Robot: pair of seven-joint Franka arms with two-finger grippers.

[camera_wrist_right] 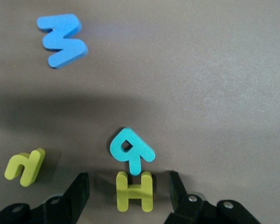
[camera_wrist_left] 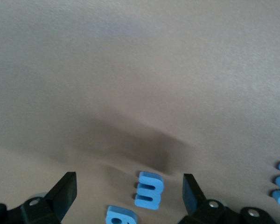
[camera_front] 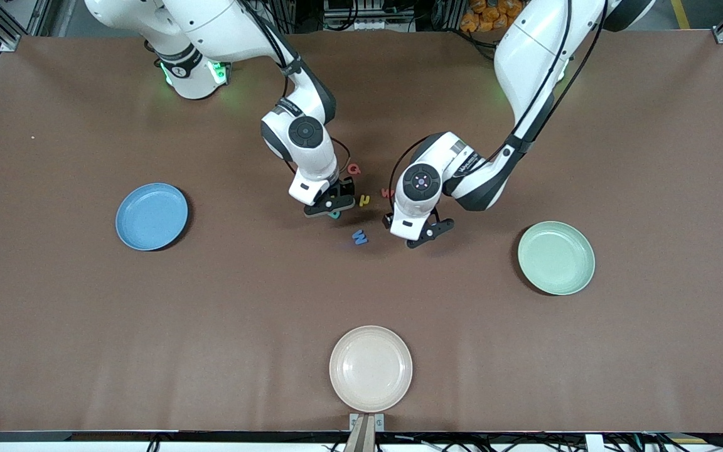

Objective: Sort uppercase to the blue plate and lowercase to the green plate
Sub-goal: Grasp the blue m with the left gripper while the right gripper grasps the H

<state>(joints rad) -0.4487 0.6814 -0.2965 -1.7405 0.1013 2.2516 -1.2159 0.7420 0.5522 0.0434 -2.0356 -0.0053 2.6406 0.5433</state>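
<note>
From the front view, both arms hung low over a cluster of foam letters at the table's middle. The blue plate (camera_front: 151,216) lay toward the right arm's end and the green plate (camera_front: 556,258) toward the left arm's end, both bare. A cream plate (camera_front: 371,368) sat nearest the camera. The right gripper (camera_front: 330,207) was over the teal R (camera_front: 335,215), with the red Q (camera_front: 354,168) farther from the camera and the blue W (camera_front: 359,237) nearer. The left gripper (camera_front: 421,237) was just beside the W, toward the left arm's end.

In the left wrist view, the left gripper's (camera_wrist_left: 130,191) jaws stood wide apart, with a blue E-like letter (camera_wrist_left: 149,189) lying flat between them and a small blue g (camera_wrist_left: 121,217) beside it.

In the right wrist view, the right gripper's (camera_wrist_right: 129,191) jaws were apart, straddling the yellow H (camera_wrist_right: 135,191), not yet clamped. The R touched the H's top, so closing squarely on the H's sides alone would likely avoid dragging the R. The H was small, flat and matte foam. A yellow h (camera_wrist_right: 25,165) lay apart.
</note>
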